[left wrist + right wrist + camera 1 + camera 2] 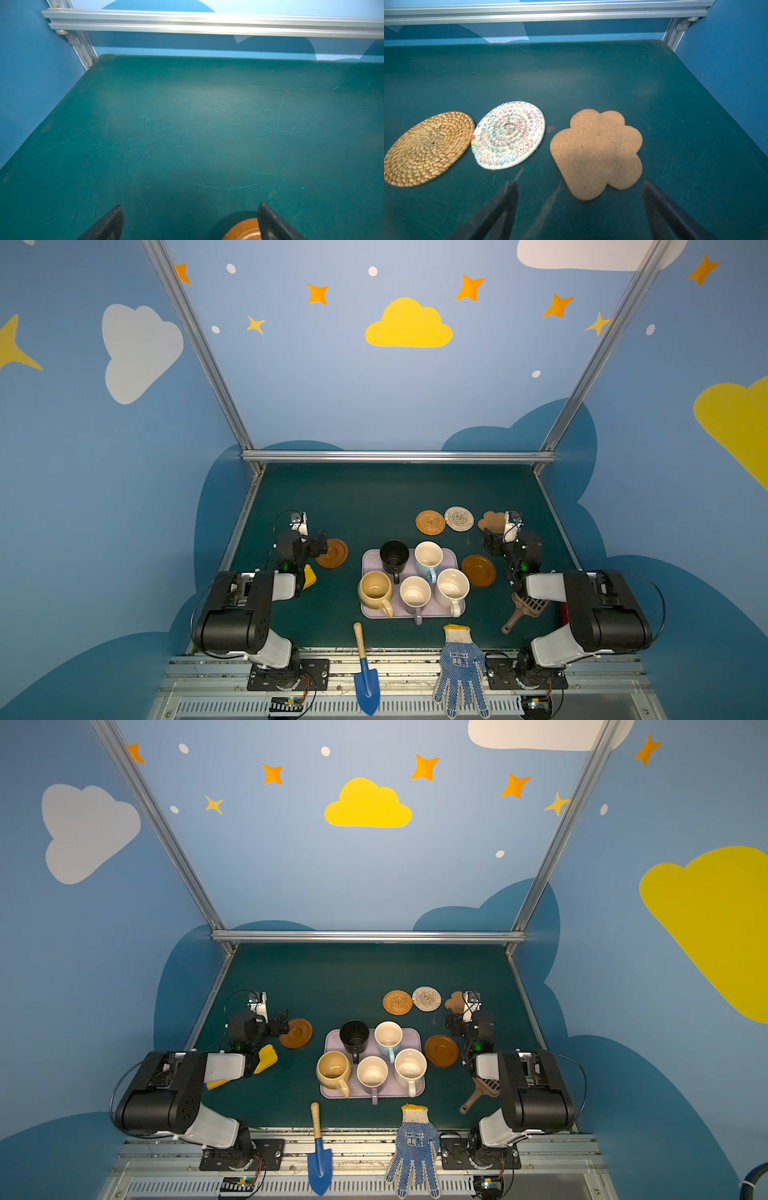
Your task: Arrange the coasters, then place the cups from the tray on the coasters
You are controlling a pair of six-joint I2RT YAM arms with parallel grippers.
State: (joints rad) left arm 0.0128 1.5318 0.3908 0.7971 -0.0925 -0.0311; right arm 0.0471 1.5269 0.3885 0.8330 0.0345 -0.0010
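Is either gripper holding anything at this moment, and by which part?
Nothing is held. The left gripper and the right gripper are both open and empty.

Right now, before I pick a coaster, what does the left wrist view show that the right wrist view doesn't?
Left wrist only: the edge of a dark-brown wooden coaster, close beside the open left gripper.
Right wrist only: the rattan coaster touching the pale spiral coaster, and the cork cloud-shaped coaster lying apart from them, just ahead of the open right gripper.
Both: the green table, the aluminium rail and the blue wall behind it; neither gripper holds anything.
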